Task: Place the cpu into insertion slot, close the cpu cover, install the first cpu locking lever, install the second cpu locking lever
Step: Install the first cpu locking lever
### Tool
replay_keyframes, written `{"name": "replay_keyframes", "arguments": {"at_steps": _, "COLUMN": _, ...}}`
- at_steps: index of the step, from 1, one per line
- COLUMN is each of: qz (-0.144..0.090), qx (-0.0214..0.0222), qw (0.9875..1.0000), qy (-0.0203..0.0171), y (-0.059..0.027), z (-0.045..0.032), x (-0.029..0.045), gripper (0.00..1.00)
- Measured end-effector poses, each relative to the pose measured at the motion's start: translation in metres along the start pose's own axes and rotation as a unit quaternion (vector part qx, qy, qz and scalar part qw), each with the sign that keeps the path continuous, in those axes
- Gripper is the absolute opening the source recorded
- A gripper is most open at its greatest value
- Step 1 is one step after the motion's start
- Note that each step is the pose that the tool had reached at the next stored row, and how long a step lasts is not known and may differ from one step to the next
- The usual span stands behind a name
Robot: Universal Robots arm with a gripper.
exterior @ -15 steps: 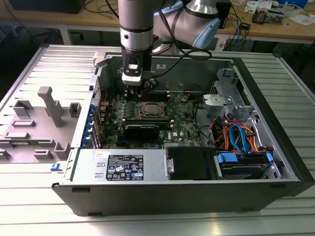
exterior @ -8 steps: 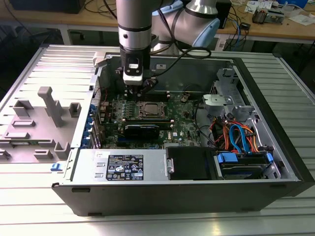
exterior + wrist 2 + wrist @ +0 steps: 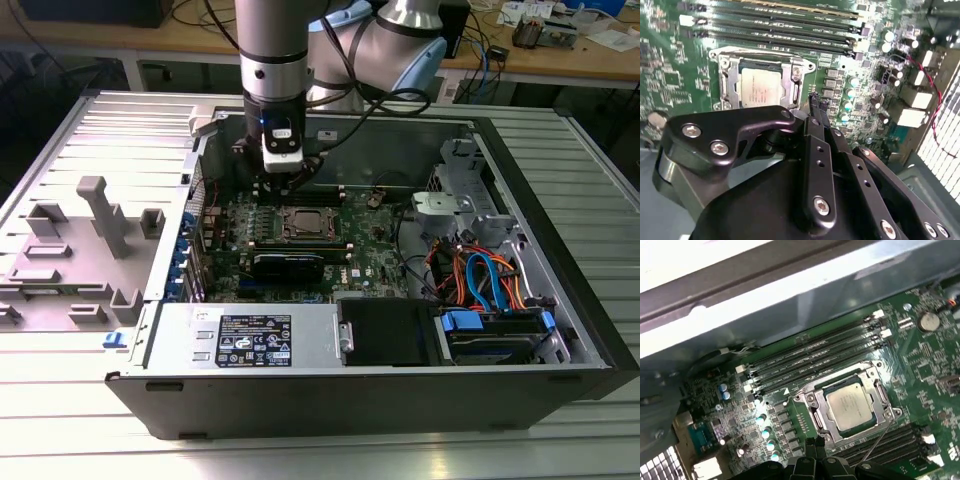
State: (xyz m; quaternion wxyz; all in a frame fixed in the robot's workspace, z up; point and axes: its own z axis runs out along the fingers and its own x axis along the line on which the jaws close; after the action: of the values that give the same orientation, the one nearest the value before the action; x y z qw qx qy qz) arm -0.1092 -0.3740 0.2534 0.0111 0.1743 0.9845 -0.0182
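Silver cpu (image 3: pixel 850 406) beneath cpu cover (image 3: pixel 816 415)

Exterior view overlooks case (image 3: pixel 350 400); both wrist views closely share the cpu (image 3: pixel 760 87) (image 3: pixel 854 405).

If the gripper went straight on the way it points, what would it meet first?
The gripper would probably meet the green board just beside the cpu cover's corner; depth is unclear.

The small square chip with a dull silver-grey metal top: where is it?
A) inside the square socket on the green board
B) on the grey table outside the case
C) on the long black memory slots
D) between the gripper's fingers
A: in the first wrist view the small square silver-grey chip lies flat inside the metal-rimmed square socket on the green circuit board.
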Motion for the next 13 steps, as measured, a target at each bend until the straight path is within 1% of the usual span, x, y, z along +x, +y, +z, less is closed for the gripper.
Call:
{"name": "replay_keyframes", "arguments": {"at_steps": 1, "qz": -0.008, "qx": -0.0003, "qw": 1.0000, "qy": -0.0002, "y": 0.0000, "z": 0.0000, "x": 0.0000, "gripper": 0.11}}
{"name": "replay_keyframes", "arguments": {"at_steps": 2, "qz": -0.024, "qx": -0.0007, "qw": 0.9997, "qy": -0.0008, "y": 0.0000, "z": -0.0001, "x": 0.0000, "gripper": 0.11}}
{"name": "replay_keyframes", "arguments": {"at_steps": 3, "qz": -0.030, "qx": -0.0008, "qw": 0.9996, "qy": -0.0009, "y": 0.0000, "z": -0.0001, "x": 0.0000, "gripper": 0.11}}
{"name": "replay_keyframes", "arguments": {"at_steps": 13, "qz": -0.031, "qx": -0.0008, "qw": 0.9995, "qy": -0.0010, "y": 0.0000, "z": -0.0001, "x": 0.0000, "gripper": 0.11}}
